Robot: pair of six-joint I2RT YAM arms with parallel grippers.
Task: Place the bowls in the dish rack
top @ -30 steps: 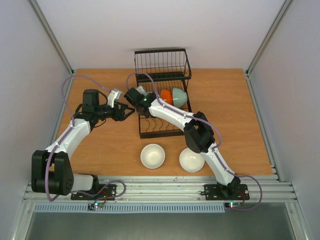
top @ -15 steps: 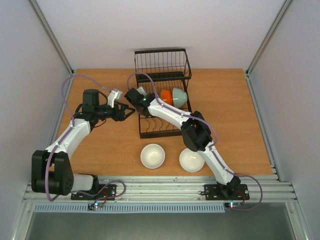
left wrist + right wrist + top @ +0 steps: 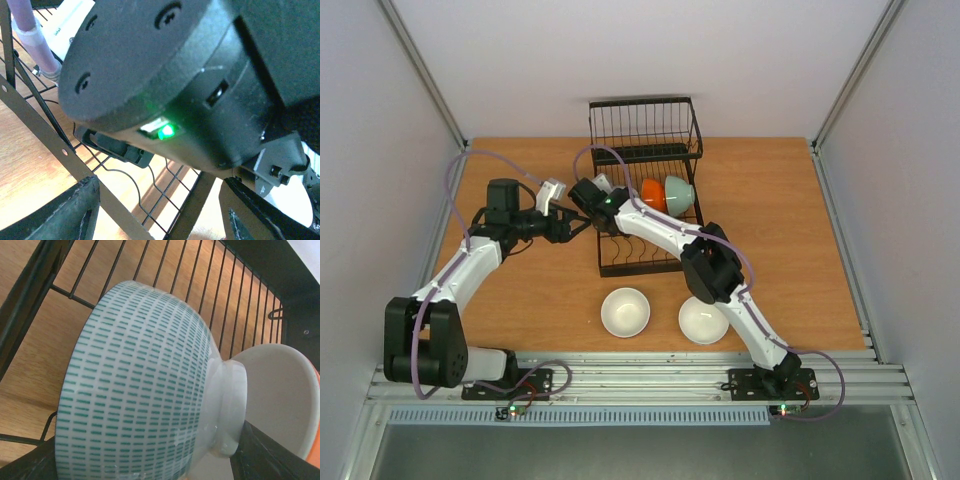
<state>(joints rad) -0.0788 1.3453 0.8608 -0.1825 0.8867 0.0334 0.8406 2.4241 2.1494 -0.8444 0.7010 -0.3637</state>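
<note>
We see the right hand (image 3: 150, 460) still gripping the patterned bowl (image 3: 140, 375) inside the rack (image 3: 640, 271) (unreleased); left hand (image 3: 160, 217) wide, empty.

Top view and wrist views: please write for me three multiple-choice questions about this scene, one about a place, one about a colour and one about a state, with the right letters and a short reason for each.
1. Where do the two white bowls stand relative to the dish rack?
A inside it; B on top of its basket; C on the table, on its near side.
2. What colour are the dashes on the patterned bowl?
A red; B teal; C black.
3. How is the left gripper?
A open, empty; B shut on a bowl; C shut on a wire.

Answers: 1 C, both stand apart on the wood, outside the rack. 2 B, the right wrist view shows teal dashes on white. 3 A, its jaws stand wide apart, gripping nothing.
</note>
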